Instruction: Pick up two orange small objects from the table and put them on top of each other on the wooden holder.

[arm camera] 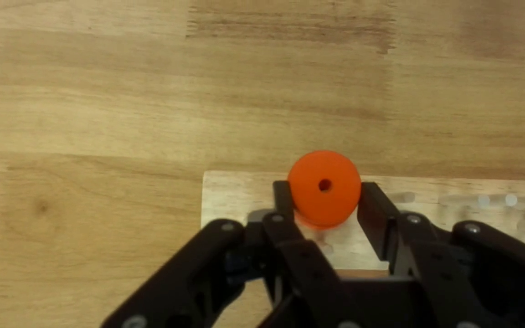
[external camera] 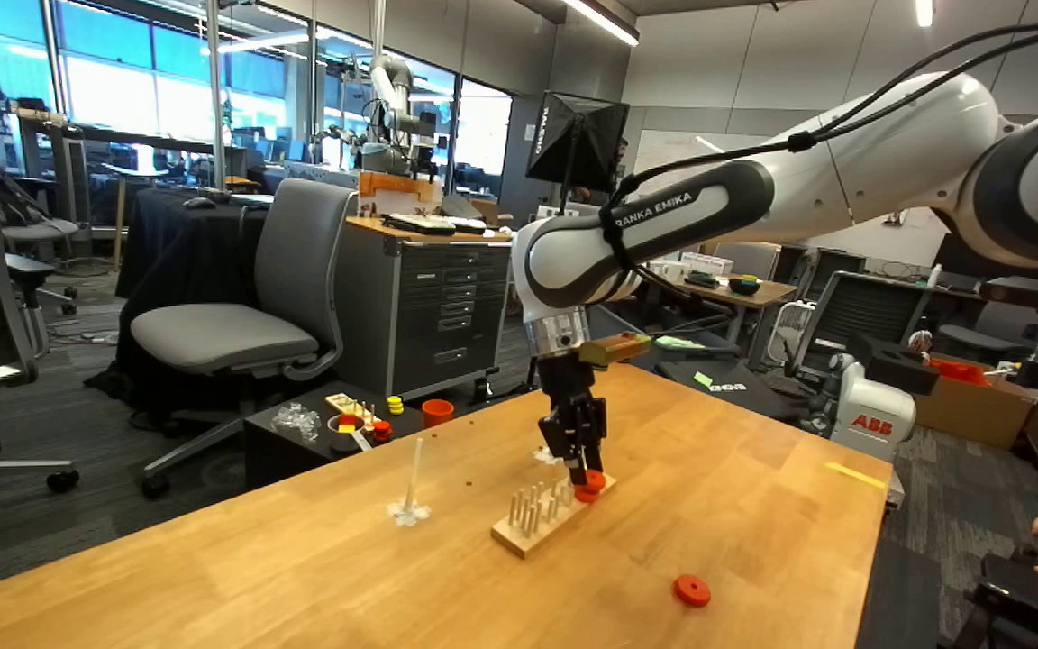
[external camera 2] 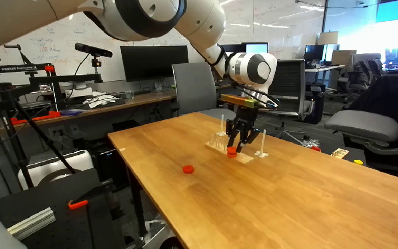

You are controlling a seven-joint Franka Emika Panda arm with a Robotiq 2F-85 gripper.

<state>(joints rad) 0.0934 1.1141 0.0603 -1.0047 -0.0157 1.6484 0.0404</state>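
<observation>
My gripper (arm camera: 324, 191) is shut on an orange small object (arm camera: 325, 205), a flat disc with a centre hole, gripped by its sides. It hangs above the wooden holder (external camera: 519, 541), near the end with fewer pegs. Directly beneath it, a second orange small object (external camera 2: 232, 155) sits at the holder; in the wrist view only a sliver of its rim shows. Whether the two discs touch, I cannot tell. A third orange small object (external camera: 691, 590) lies flat on the table (external camera: 303, 559), apart from the holder; this disc (external camera 2: 188, 169) shows in both exterior views.
Two slim pale rods stand on the table near the holder: one rod (external camera: 414, 478) with a taped base, another rod (external camera 2: 222, 124) behind the pegs. Several upright pegs (external camera: 537, 509) crowd one end of the holder. Beyond the table edge is a low black stand (external camera: 258, 460) with cups.
</observation>
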